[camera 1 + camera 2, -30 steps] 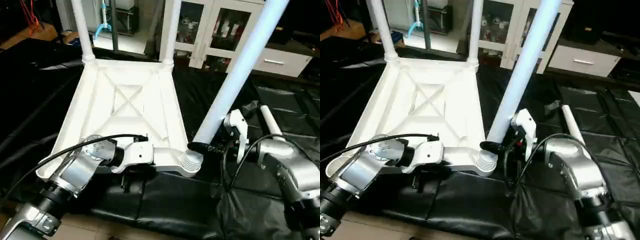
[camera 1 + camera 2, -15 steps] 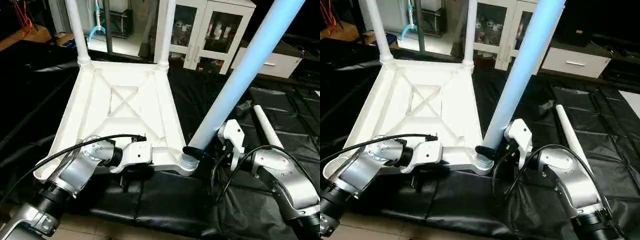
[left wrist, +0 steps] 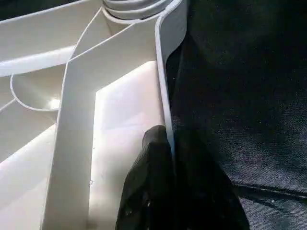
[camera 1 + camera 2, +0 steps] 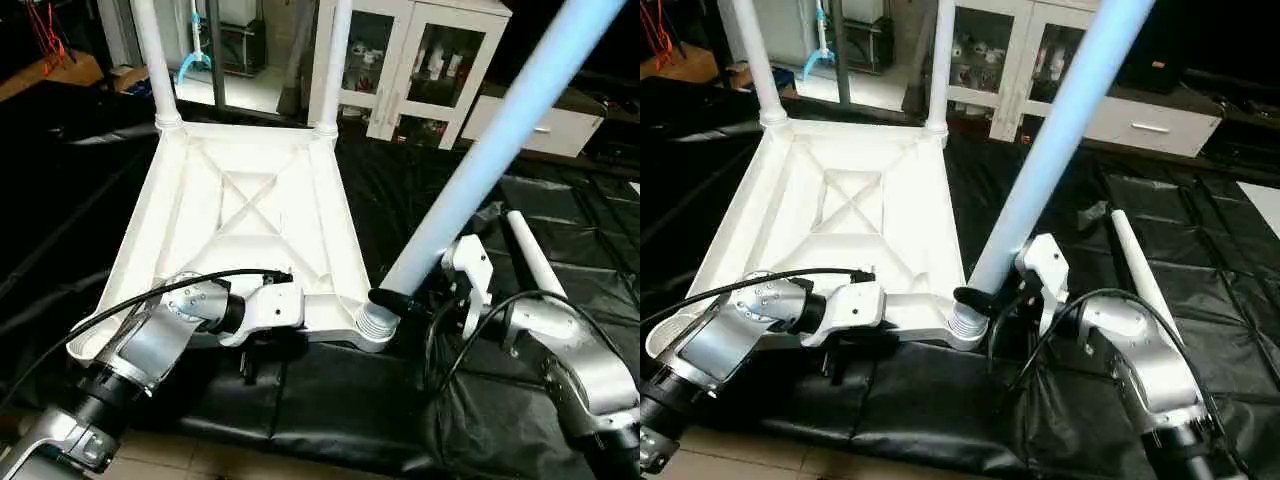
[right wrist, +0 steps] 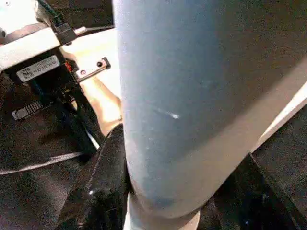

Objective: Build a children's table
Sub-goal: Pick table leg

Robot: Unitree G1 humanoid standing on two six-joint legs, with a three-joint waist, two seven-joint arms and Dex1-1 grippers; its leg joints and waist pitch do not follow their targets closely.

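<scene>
The white tabletop (image 4: 250, 220) lies upside down on the black cover, X-ribs up. Two white legs (image 4: 155, 60) (image 4: 335, 60) stand in its far corners. My right gripper (image 4: 400, 300) is shut on a third leg (image 4: 480, 160) just above its lower end. This leg leans up and to the right, with its foot at the ribbed near-right corner socket (image 4: 372, 322). The right wrist view has that leg (image 5: 192, 96) between the black fingers (image 5: 103, 187). My left gripper (image 3: 170, 158) is shut on the tabletop's near rim (image 3: 163, 96). Another leg (image 4: 535, 255) lies loose on the cover at the right.
The black-covered work surface (image 4: 330, 400) ends close to me, with floor beyond its front edge. White glass-door cabinets (image 4: 420, 60) stand behind the table. My silver forearms (image 4: 150, 350) (image 4: 580, 360) reach in from both lower corners.
The head camera shifted a little. The held leg rocked slightly at the near-right socket and now leans a bit more to the right. Both grips are unchanged.
</scene>
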